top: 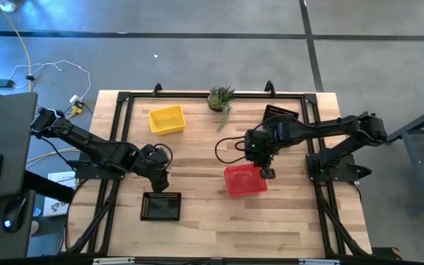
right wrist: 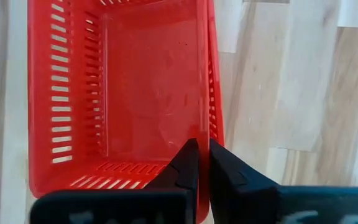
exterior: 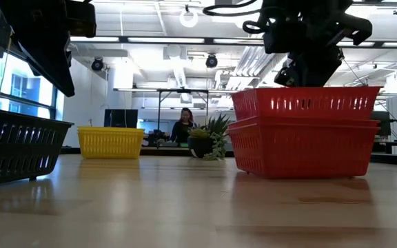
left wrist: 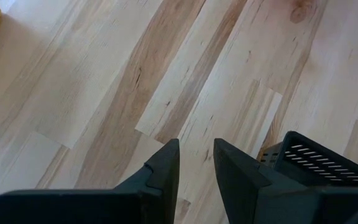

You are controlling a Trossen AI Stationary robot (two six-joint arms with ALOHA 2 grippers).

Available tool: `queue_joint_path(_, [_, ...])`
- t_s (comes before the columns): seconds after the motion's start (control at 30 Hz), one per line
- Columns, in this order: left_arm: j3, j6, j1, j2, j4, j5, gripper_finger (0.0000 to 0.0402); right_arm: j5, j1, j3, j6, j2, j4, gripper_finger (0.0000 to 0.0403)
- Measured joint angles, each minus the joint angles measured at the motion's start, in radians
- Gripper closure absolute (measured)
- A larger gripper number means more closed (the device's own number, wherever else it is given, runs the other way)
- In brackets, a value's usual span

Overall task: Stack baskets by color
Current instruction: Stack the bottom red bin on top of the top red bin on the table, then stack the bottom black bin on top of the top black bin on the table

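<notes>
Two red baskets (exterior: 305, 131) stand nested near the table's middle, the upper one (top: 244, 179) sunk into the lower. My right gripper (right wrist: 199, 155) is shut on the upper basket's wall. A yellow basket (top: 166, 119) rests on its base at the far left. One black basket (top: 161, 207) sits near the front, left of centre, and another (top: 280, 114) lies at the far right under the right arm. My left gripper (left wrist: 196, 158) hovers just beyond the front black basket (left wrist: 316, 162), open with nothing between its fingers. My right gripper pinches the top rim of the upper red basket's far long wall (right wrist: 205, 127), close to its right-hand corner, one finger inside the basket and one outside. The fingers come steeply from above, slanting in from the table's right. The basket sits about level, nested in the lower red one.
A small potted green plant (top: 221, 98) stands at the far edge, in the middle. Bare wood lies between the yellow basket and the red stack. A person (exterior: 183, 127) sits in the room far behind the table.
</notes>
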Motion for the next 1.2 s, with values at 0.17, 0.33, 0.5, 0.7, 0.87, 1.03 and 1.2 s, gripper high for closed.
queue_joint_path(0.17, [0.000, 0.000, 0.000, 0.000, 0.000, 0.024, 0.0316, 0.048, 0.000, 0.000, 0.006, 0.000, -0.001, 0.0370])
queue_joint_path(0.33, [0.000, 0.011, 0.000, 0.000, 0.000, 0.071, 0.0316, 0.052, 0.000, 0.000, 0.036, 0.000, 0.000, 0.0320])
queue_joint_path(0.5, [0.000, 0.063, 0.000, 0.000, 0.000, 0.080, 0.0314, 0.058, 0.000, 0.000, 0.068, 0.000, 0.000, 0.0280])
queue_joint_path(0.7, [0.000, 0.136, 0.000, 0.000, 0.000, 0.123, 0.0285, 0.055, 0.000, 0.000, 0.166, 0.000, 0.000, 0.0265])
queue_joint_path(0.87, [0.000, 0.139, -0.001, 0.000, 0.000, 0.228, 0.0246, 0.057, 0.016, 0.000, 0.228, -0.001, 0.000, 0.0265])
queue_joint_path(1.03, [0.000, 0.139, -0.026, 0.000, 0.000, 0.326, 0.0228, 0.082, 0.046, 0.000, 0.258, -0.001, 0.016, 0.0265])
queue_joint_path(1.2, [0.000, 0.127, -0.108, 0.000, 0.000, 0.319, 0.0232, 0.098, 0.077, 0.000, 0.283, -0.001, 0.059, 0.0265])
